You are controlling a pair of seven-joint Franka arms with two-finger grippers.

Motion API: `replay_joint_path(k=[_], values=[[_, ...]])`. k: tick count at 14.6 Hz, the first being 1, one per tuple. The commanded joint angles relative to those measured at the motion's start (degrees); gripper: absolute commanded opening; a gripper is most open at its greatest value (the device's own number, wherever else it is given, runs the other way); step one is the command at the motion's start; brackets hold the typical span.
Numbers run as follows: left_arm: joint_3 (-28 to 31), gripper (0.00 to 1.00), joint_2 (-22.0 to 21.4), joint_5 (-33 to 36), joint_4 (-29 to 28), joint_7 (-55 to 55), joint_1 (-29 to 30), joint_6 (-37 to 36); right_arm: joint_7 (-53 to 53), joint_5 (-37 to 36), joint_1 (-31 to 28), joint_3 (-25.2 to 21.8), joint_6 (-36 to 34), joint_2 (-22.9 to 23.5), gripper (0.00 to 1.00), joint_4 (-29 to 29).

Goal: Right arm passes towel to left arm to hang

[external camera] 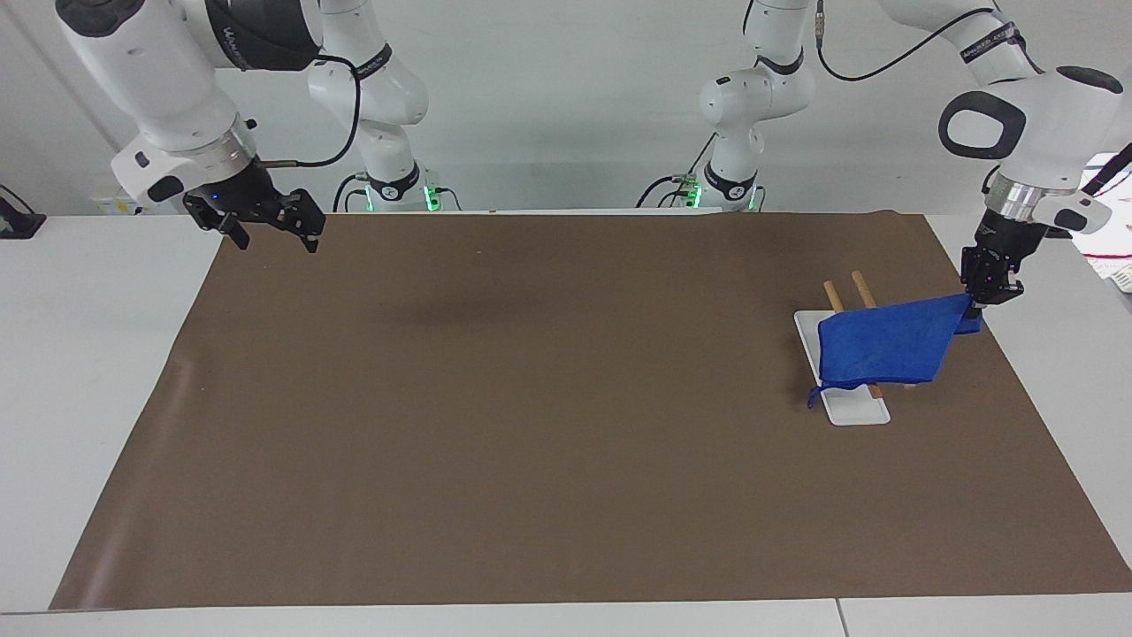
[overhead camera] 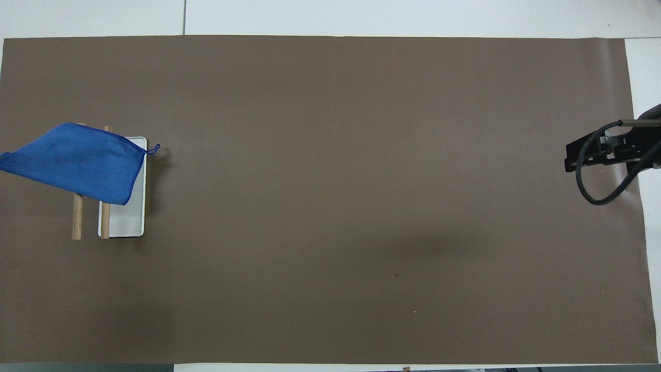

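Brown matting (external camera: 566, 425) covers most of the white desk (external camera: 80, 354), with a pale wall rising past the robots' end. Starting at the right arm's end in the facing view, the right arm (external camera: 159, 71) is raised, and its tool (external camera: 270, 232) hangs in the air over the side edge of the mat, about midway along it, fingers spread apart and gripping nothing. A black cable (external camera: 332, 106) loops from the wrist up to the forearm. In the overhead view this tool (overhead camera: 594, 155) shows at the frame's edge, over the mat's border.

Across the bare middle of the mat, toward the left arm's end, a white rectangular tray (external camera: 862, 411) lies flat, with two wooden rods (external camera: 860, 287) beside and across it. The towel (external camera: 884, 349) is draped over these rods, sagging above the tray, its thin corner loop (external camera: 812, 398) dangling at the corner toward the mat's middle. The towel's other corner is pulled up and pinched in the left tool (external camera: 975, 305), whose fingers are closed on the cloth. The left arm (external camera: 1044, 133) descends to it from above, over the mat's edge.
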Motion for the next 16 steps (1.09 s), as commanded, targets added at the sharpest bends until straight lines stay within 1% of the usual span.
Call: replay_joint_path(k=[1, 2, 4, 7, 9, 11, 13, 15, 16], values=[[-0.24, 0.80, -1.63, 0.60, -1.83, -0.90, 0.03, 0.69, -1.03, -0.94, 7.24, -5.19, 1.00, -2.44, 1.00, -3.31], [-0.24, 1.00, -1.55, 0.60, -1.74, -0.63, -0.06, 0.43, -1.38, 0.10, 10.51, -12.46, 1.70, -2.53, 1.00, -3.75], [-0.24, 1.00, -1.37, 0.60, -1.30, -0.20, -0.15, 0.43, -1.73, 0.11, 12.39, -14.20, 1.97, -4.01, 1.00, -5.68], [-0.24, 1.00, -0.58, 0.69, 0.62, 1.03, -0.23, 0.08, -2.17, 0.02, 12.57, -15.08, 0.13, -4.20, 1.00, -6.04], [-0.24, 1.00, -0.67, 0.78, 2.03, 3.05, 0.11, -1.41, -2.52, -0.33, 13.70, -16.48, 0.12, -5.60, 1.00, -7.79], [-0.24, 1.00, -0.67, 0.78, 3.87, 6.64, 0.21, -3.61, -2.70, -0.33, 13.02, -16.67, 0.21, -5.26, 1.00, -7.62], [-0.33, 1.00, -0.67, 0.87, 5.37, 12.52, -0.32, -5.45, -5.76, -0.24, 12.83, -17.02, 0.74, -4.82, 1.00, -7.62], [-1.29, 1.00, -0.49, 0.87, 7.47, 23.04, -1.11, -8.87, -5.96, -0.24, 12.48, -17.02, 0.91, -4.82, 1.00, -7.45], [-1.38, 1.00, -0.40, 0.87, 8.62, 27.88, -2.77, -10.54, -5.52, -0.24, 12.39, -17.02, 1.61, -4.64, 1.00, -7.27]])
